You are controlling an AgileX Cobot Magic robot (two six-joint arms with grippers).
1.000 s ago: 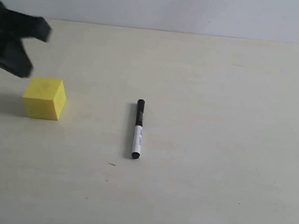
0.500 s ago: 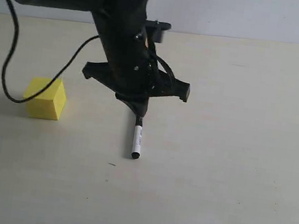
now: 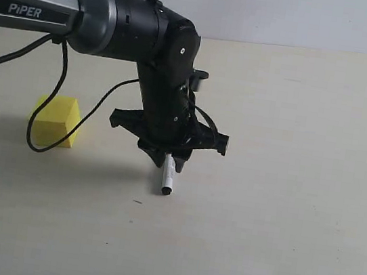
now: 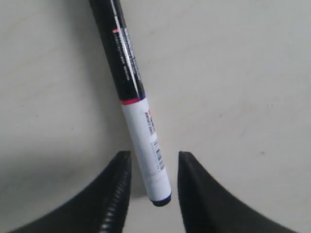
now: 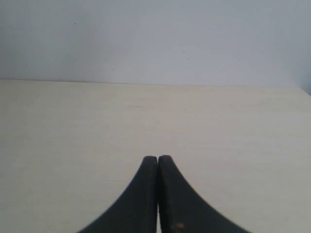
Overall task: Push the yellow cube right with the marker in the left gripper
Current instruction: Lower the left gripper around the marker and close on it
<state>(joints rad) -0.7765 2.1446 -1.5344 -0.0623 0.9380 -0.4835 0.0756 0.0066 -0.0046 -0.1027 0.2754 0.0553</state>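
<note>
The marker (image 3: 167, 178) lies on the pale table with its white barrel end toward the front; its black cap end is hidden under the arm. My left gripper (image 3: 167, 158) hangs straight down over it. In the left wrist view the left gripper (image 4: 154, 155) is open, one finger on each side of the white end of the marker (image 4: 131, 87), with a small gap on both sides. The yellow cube (image 3: 56, 119) sits well to the left, apart from gripper and marker. My right gripper (image 5: 158, 158) is shut on nothing and shows only in its wrist view.
The grey and black arm lettered "PIPER" (image 3: 25, 10) reaches in from the upper left, and its black cable (image 3: 52, 102) loops down in front of the cube. The table's far edge meets a grey wall (image 3: 289, 15).
The left arm swung in from the far left, came over the marker and dropped lower along it toward its white end. Cube and marker have not moved.
</note>
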